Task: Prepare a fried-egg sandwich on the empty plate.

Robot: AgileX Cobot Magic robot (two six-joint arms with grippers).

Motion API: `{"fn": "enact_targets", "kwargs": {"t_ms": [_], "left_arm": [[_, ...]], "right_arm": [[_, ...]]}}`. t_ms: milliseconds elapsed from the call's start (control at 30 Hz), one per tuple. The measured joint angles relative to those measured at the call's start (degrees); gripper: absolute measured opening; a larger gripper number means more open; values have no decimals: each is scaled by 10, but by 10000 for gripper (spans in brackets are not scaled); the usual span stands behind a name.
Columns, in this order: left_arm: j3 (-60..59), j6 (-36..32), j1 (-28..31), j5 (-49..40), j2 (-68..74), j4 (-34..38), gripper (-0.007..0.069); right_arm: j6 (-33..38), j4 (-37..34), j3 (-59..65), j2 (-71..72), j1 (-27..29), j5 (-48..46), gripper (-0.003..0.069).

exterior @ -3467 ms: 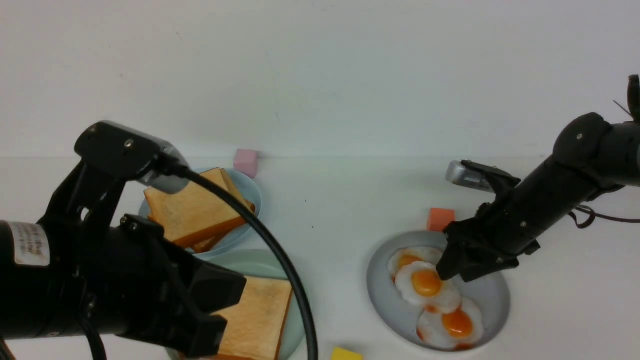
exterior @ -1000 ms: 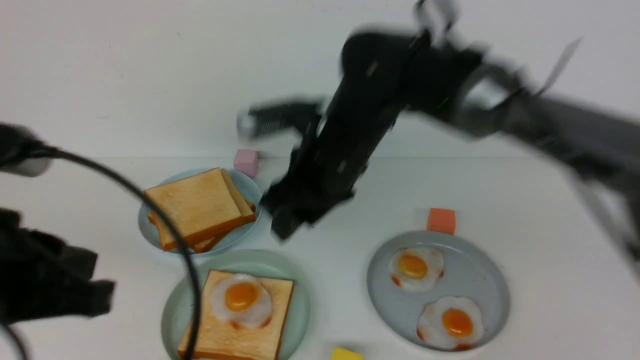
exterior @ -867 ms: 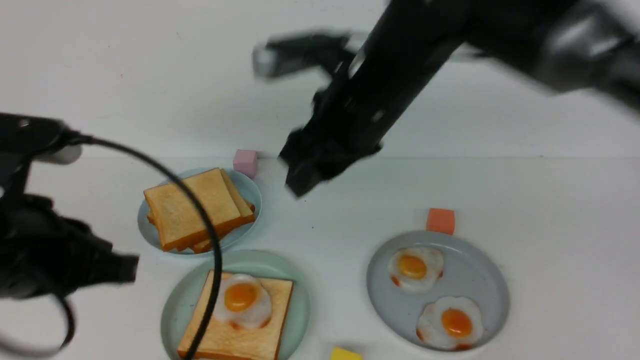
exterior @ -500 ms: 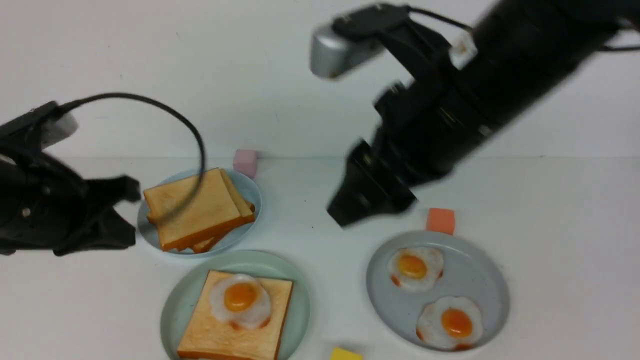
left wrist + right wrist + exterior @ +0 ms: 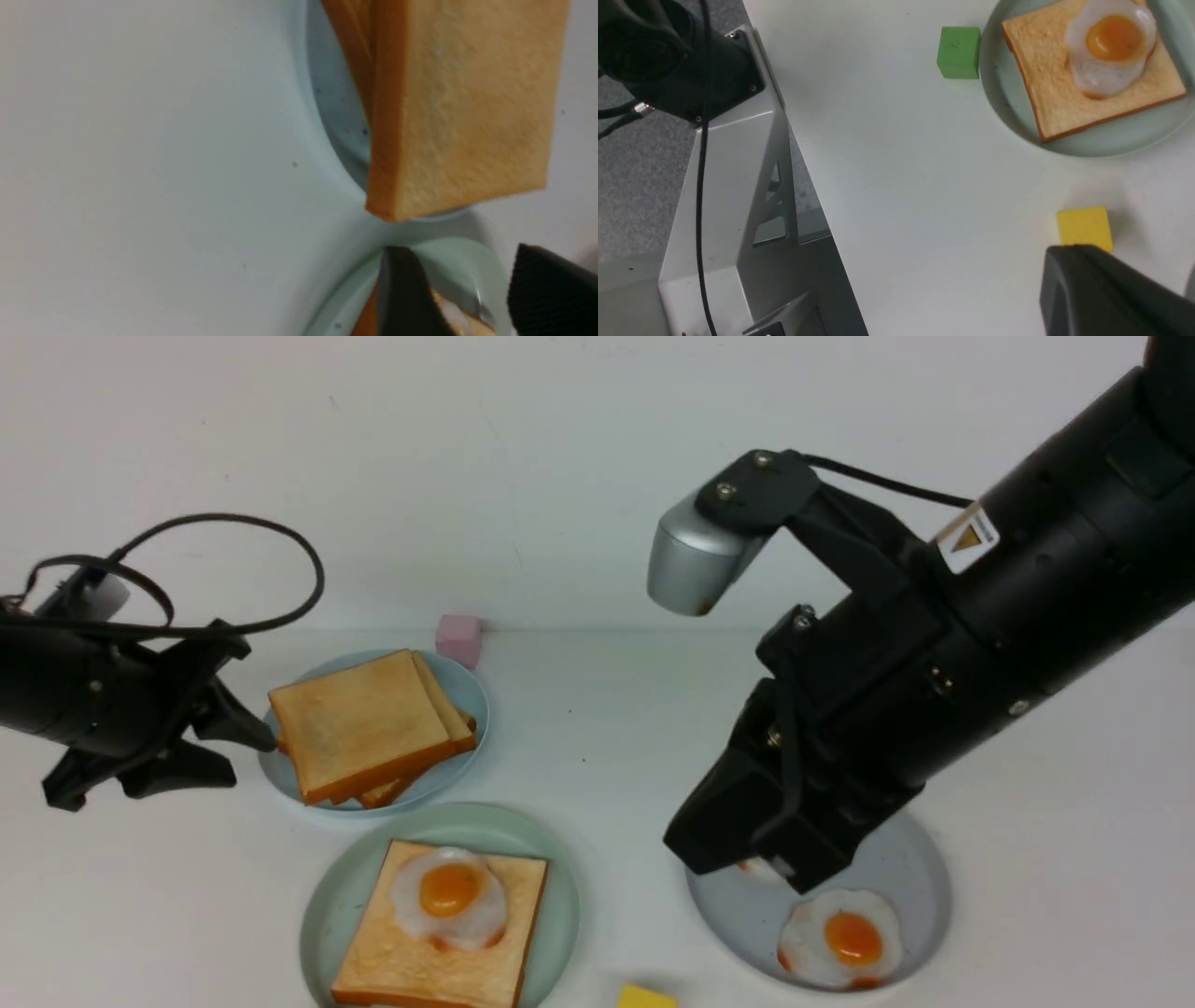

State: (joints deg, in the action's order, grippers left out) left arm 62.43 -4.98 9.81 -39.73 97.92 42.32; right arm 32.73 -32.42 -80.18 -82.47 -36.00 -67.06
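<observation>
The mint-green plate [image 5: 325,901] sits at the near edge of the bench [image 5: 607,728], left of centre. It carries one toast slice [image 5: 411,963] lying flat, with one fried egg [image 5: 450,896] on top, yolk up. There is no second slice over the egg, so the sandwich is open.

Just behind it, almost rim to rim, is one light-blue plate [image 5: 467,683] holding a toast stack [image 5: 359,723]. At least two slices show, fanned slightly, but the exact count is hard to read.

The left gripper [image 5: 245,758] hangs just beside the stack's left corner. Its jaws are spread and nothing is between them. Whether a tip touches the toast I cannot tell.

To the right, well apart from the mint-green plate, lies one grey-blue plate [image 5: 920,887]. It has one whole egg [image 5: 840,938] at its near side and a white sliver of a second egg [image 5: 758,869], mostly hidden.

The right gripper [image 5: 747,859] hangs over that plate's left part with its jaws pressed together. I see nothing pinched in them.

Three small cubes are in view:
- One pink cube [image 5: 458,639] sits behind the light-blue plate.
- One yellow cube [image 5: 646,998] sits at the near edge, between the two front plates.
- One green cube [image 5: 958,51], seen only in the right wrist view, sits just beside the mint-green plate's rim.
</observation>
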Motion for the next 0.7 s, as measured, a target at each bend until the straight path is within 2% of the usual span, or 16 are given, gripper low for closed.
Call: {"fn": "enact_targets", "kwargs": {"t_ms": [100,433,700], "left_arm": [[0,-17,0,20,27,35,395],[4,-160,0,61,82,199,407],[4,-225,0,73,114,257,407]], "right_arm": [[0,0,0,0,0,0,-10],[0,-2,0,0,0,-18,-10],[0,-13,0,0,0,-26,-10]]}}
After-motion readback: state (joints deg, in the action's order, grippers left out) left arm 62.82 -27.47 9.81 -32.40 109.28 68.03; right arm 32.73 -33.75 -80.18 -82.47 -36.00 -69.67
